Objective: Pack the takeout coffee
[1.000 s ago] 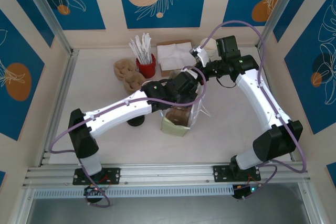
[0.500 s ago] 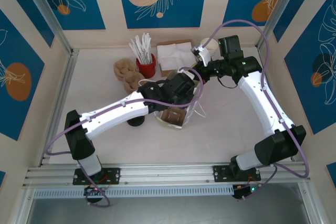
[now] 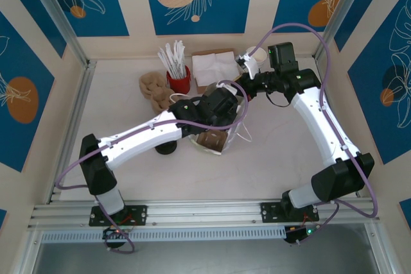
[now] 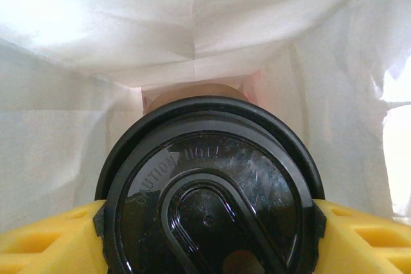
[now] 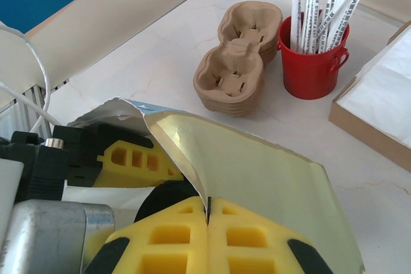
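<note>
Up close, left tool [image 4: 209, 226] pinching takeout coffee [image 4: 212, 178] inside bag [image 4: 192, 30], right tool [image 5: 209, 219] seemingly clamped on rim.

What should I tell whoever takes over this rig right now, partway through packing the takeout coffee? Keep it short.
Left gripper: shut on the takeout coffee, gripped at the sides of its black lid, inside the bag.
Right gripper: shut on the bag's rim, holding the mouth open.
Done: the coffee is in between the bag's walls. Whether it rests on the bottom cannot be told.
Left to do: lower it if needed, release the cup, draw the left arm out, then let go of the rim.
</note>
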